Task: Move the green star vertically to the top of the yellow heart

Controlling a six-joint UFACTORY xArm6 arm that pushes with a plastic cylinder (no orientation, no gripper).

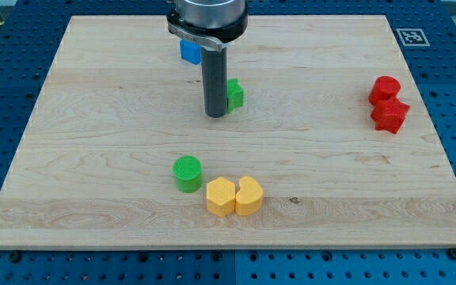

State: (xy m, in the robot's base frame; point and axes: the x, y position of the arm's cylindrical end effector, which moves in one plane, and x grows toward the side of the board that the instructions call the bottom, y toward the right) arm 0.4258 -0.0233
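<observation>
The green star lies in the upper middle of the wooden board, partly hidden behind my rod. My tip rests on the board just left of the star, touching or nearly touching it. The yellow heart lies low in the middle of the view, well below the star. A yellow hexagon sits against the heart's left side.
A green cylinder stands up-left of the yellow hexagon. A blue block shows at the top, partly hidden by the arm. A red cylinder and a red star sit together at the right.
</observation>
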